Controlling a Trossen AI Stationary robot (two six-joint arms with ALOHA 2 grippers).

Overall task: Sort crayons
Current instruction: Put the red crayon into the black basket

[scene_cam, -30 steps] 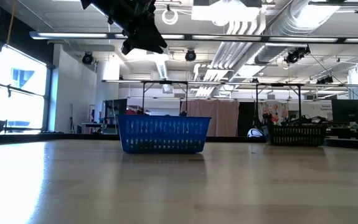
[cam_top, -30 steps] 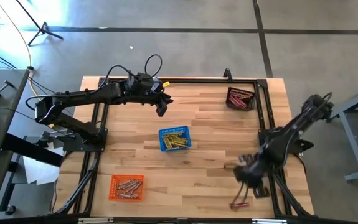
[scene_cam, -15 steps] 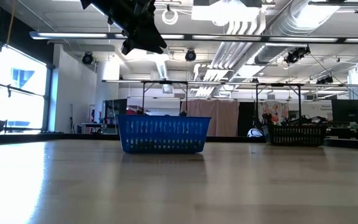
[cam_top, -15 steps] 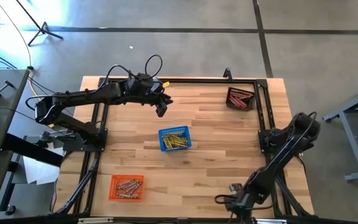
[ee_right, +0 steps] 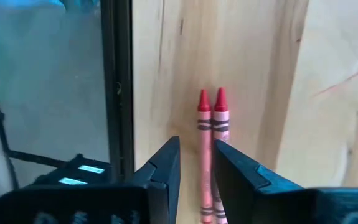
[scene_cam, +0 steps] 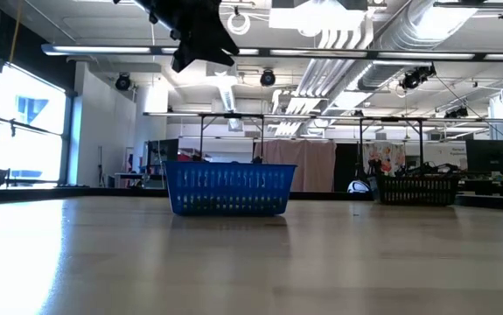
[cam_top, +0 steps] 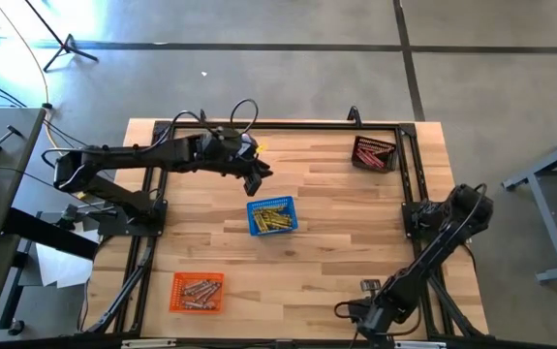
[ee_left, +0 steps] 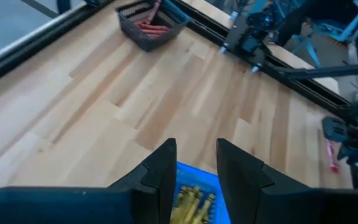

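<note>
Most of the sorting looks done: yellow crayons [cam_top: 274,220] fill the blue basket [cam_top: 256,226] at mid-table, tan crayons [cam_top: 198,289] lie in the orange basket [cam_top: 176,300] at the near left, and red crayons [cam_top: 372,154] sit in the dark basket [cam_top: 359,161] at the far right. Two red crayons [ee_right: 210,149] are left side by side on the wood at the near right edge, just beside the black frame rail [ee_right: 116,93]. The right gripper [ee_right: 195,163] hangs directly over them, fingers narrowly parted and holding nothing, so the step in hand looks like a pick. It likely needs to descend, close on the pair, then carry them to the dark basket. The left gripper [ee_left: 196,163] hovers just beyond the blue basket, fingers slightly apart and empty.
</note>
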